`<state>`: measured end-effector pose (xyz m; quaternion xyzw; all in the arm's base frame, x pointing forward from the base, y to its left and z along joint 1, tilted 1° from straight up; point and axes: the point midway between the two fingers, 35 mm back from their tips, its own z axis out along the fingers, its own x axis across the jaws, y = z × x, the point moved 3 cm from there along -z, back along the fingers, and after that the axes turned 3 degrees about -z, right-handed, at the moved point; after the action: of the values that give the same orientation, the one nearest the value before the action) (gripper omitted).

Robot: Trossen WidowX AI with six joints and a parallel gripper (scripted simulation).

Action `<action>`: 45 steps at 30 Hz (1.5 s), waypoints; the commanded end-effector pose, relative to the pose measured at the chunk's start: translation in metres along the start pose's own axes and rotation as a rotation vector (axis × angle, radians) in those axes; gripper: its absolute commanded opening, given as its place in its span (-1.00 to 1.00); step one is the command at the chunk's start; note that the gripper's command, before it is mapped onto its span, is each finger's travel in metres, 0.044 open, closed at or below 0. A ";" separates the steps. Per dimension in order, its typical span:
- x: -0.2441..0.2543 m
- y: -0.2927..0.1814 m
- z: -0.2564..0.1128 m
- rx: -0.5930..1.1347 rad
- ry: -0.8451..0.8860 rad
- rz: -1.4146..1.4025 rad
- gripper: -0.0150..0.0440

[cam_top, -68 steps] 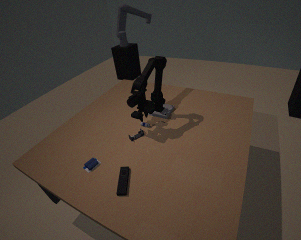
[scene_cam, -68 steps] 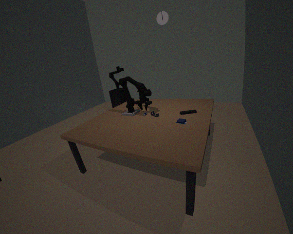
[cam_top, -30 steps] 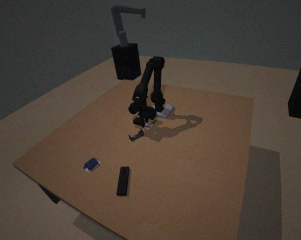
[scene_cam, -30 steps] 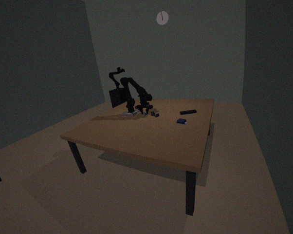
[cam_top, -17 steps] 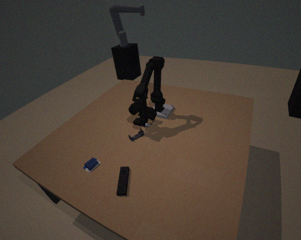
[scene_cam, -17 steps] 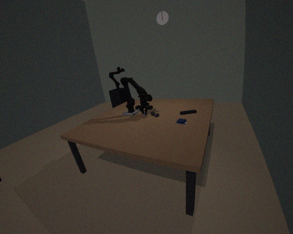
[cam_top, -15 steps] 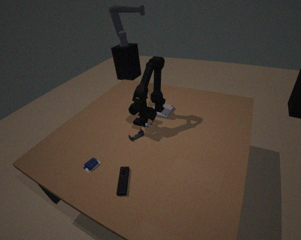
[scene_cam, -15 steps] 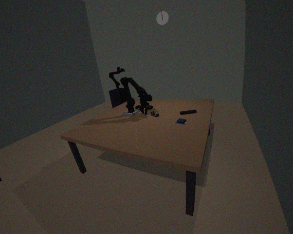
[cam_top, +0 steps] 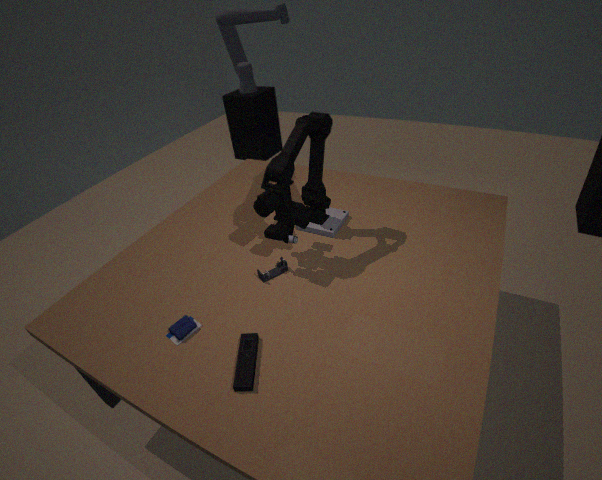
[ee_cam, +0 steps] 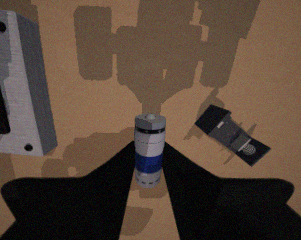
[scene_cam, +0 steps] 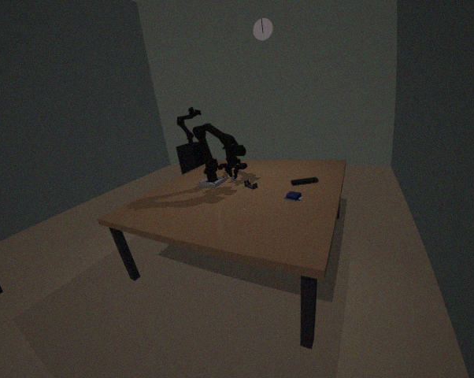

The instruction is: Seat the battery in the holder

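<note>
The battery (cam_top: pixel 293 239) (ee_cam: pixel 149 164), white and grey with a blue band, is held between the fingertips of my gripper (ee_cam: pixel 148 145). Its terminal end points up in the wrist view, and it appears slightly above the table. The gripper is shut on it. The dark holder (cam_top: pixel 274 271) (scene_cam: pixel 250 185) (ee_cam: pixel 227 132) sits on the table, apart from the battery, to the right in the wrist view. There its pale round coil is at the lower right end and a dark raised block is at the upper left end. The holder is empty.
The arm's pale base plate (cam_top: pixel 336 227) (ee_cam: pixel 25 95) is left of the gripper in the wrist view. A blue and white item (cam_top: pixel 183 328) (scene_cam: pixel 293 195) and a long black bar (cam_top: pixel 246 361) (scene_cam: pixel 304 180) lie farther out, beyond the holder.
</note>
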<state>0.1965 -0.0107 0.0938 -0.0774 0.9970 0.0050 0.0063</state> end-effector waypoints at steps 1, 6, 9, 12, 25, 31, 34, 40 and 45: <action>-0.015 -0.002 -0.008 -0.001 -0.005 -0.129 -0.20; -0.043 -0.005 -0.018 0.001 -0.007 -0.381 -0.20; -0.060 -0.006 -0.022 0.002 -0.008 -0.533 -0.20; -0.078 -0.007 -0.025 0.004 -0.009 -0.687 -0.20; -0.114 -0.010 -0.029 0.007 -0.012 -1.033 -0.20; -0.114 -0.010 -0.019 -0.049 0.017 -1.035 -0.20; -0.115 -0.010 -0.011 -0.098 0.043 -1.032 -0.20; -0.115 -0.010 0.005 -0.189 0.090 -1.021 -0.20; -0.115 -0.010 0.013 -0.234 0.118 -1.013 -0.20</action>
<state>0.3112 -0.0031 0.0853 -0.5518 0.8269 0.0952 -0.0512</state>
